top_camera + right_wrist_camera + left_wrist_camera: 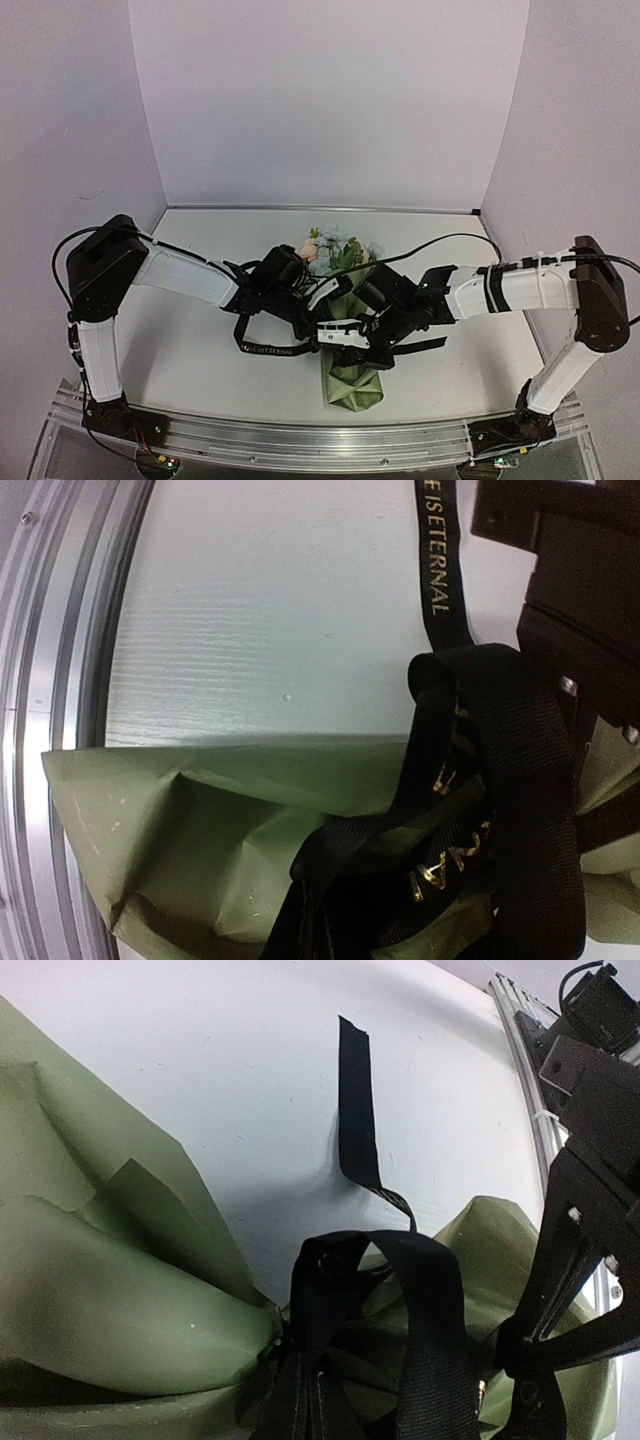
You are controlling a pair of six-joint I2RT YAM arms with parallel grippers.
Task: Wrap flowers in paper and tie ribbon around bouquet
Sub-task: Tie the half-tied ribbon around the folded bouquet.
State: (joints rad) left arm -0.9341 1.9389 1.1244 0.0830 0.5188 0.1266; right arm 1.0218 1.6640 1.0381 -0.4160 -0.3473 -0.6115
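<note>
The bouquet (352, 375) lies blooms far, tip near. Both arms meet over its middle, equally close, the left fingers (322, 318) and right fingers (362, 338) pinched fully closed, apparently on the ribbon (268, 350) looped there.

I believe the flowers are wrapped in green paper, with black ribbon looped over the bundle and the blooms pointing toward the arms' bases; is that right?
Not quite. The flowers point away from the arms' bases, toward the back wall; the folded end of the green paper lies nearest the bases, as the top external view shows. The wrapping and the black ribbon are as you say.
</note>
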